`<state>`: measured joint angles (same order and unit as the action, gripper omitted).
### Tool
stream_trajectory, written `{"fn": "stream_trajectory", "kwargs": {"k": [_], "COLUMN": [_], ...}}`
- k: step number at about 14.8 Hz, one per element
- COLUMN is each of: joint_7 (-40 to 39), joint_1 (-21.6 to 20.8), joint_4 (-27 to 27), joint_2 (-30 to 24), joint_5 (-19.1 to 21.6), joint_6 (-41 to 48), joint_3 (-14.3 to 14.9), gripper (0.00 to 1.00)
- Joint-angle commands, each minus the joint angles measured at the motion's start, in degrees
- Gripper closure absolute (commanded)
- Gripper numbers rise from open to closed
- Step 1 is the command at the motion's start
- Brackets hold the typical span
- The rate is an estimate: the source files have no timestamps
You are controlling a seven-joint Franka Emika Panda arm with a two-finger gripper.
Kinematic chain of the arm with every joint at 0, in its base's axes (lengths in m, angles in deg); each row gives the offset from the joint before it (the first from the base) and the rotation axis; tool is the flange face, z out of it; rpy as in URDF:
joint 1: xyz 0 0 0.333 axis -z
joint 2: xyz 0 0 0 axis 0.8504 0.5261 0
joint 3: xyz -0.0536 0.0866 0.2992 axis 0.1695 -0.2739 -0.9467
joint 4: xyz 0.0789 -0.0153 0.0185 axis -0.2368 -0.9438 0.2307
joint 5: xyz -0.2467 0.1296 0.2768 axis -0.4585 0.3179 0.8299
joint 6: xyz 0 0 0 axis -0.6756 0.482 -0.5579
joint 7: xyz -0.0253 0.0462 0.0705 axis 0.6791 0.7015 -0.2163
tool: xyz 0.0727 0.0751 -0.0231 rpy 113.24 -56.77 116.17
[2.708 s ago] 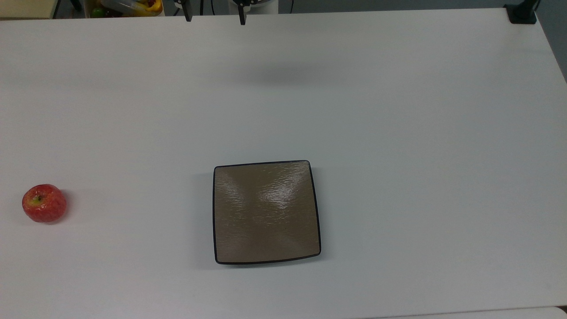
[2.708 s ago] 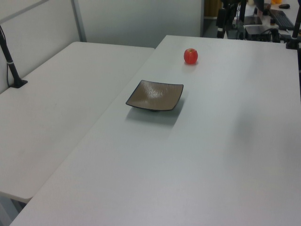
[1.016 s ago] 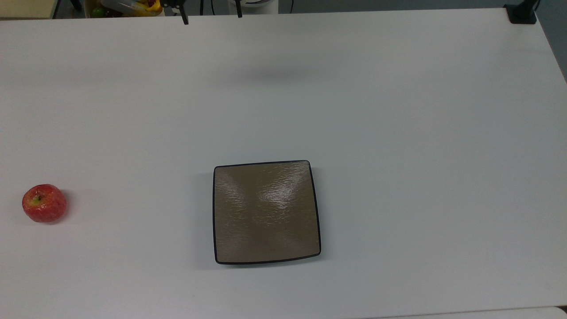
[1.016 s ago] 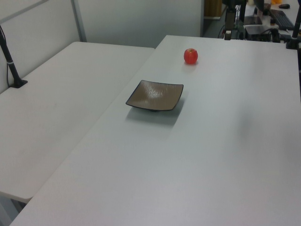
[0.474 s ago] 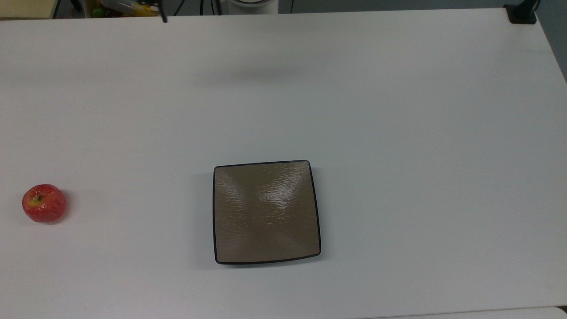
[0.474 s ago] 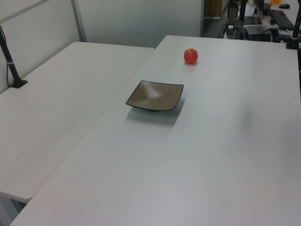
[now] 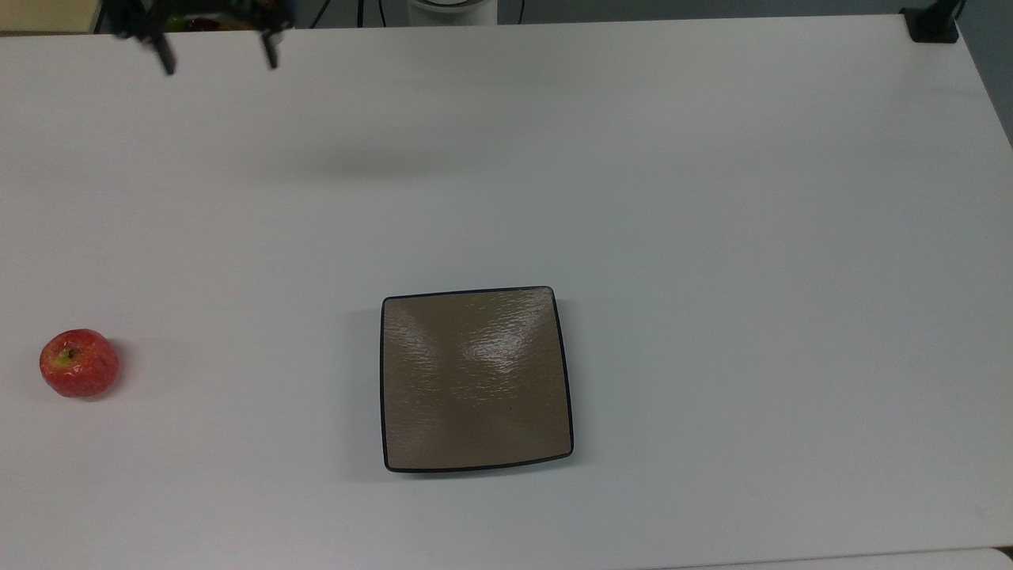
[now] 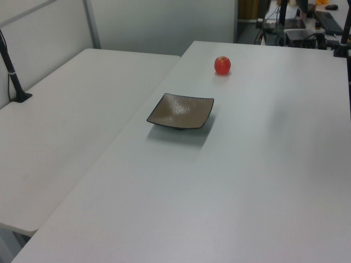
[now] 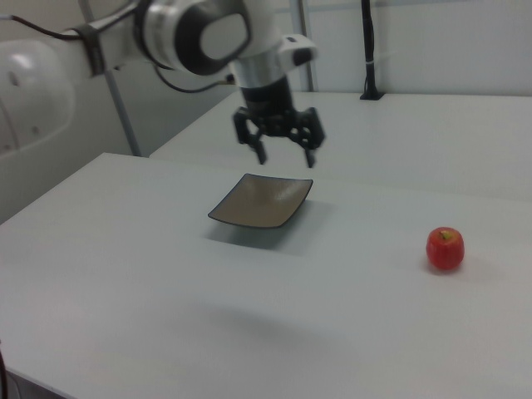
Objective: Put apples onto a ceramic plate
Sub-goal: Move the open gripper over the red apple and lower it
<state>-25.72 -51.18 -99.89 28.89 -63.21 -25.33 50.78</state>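
Since half a second ago the black two-finger gripper [image 7: 218, 59] has swung toward the top view's left along the table's far edge, so that both fingers now hang in sight there, while the small round red apple [image 7: 79, 363] and the square glossy brown plate with a thin black rim [image 7: 476, 379] lie where they lay.

The apple sits on the white table [image 7: 712, 198] near the top view's left edge, well apart from the plate. It stands upright, its short dark stem and yellow-green patch turned up and slightly toward the top view's upper left. Being round, it has no clear long axis. In the right view the apple [image 9: 445, 248] rests at the right view's right, with its stem up.

The plate lies flat near the middle of the table with nothing on it, its sides nearly square to the table's edges.

The gripper [image 9: 282, 146] hangs above the table on the white arm [image 9: 199, 33], fingers pointing down and spread apart, holding nothing. It is high off the surface and far from the apple. A black post base [image 7: 934, 24] stands at the table's far corner on the top view's right.
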Motion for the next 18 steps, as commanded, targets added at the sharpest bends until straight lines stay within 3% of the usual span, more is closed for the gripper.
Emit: {"fn": "stream_trajectory", "kwargs": {"k": [1, 8, 18], "joint_7": [-1.3, -1.0, -0.7], "joint_1": [3.5, 8.1, 10.8], "joint_4": [5.8, 9.1, 9.9], "joint_2": [7.6, 17.1, 28.5], "joint_5": [0.6, 2.6, 3.7], "joint_6": [-7.8, -23.6, -44.0], "joint_3": [0.5, -0.1, -0.3], "gripper": [0.0, 0.0, 0.0]}}
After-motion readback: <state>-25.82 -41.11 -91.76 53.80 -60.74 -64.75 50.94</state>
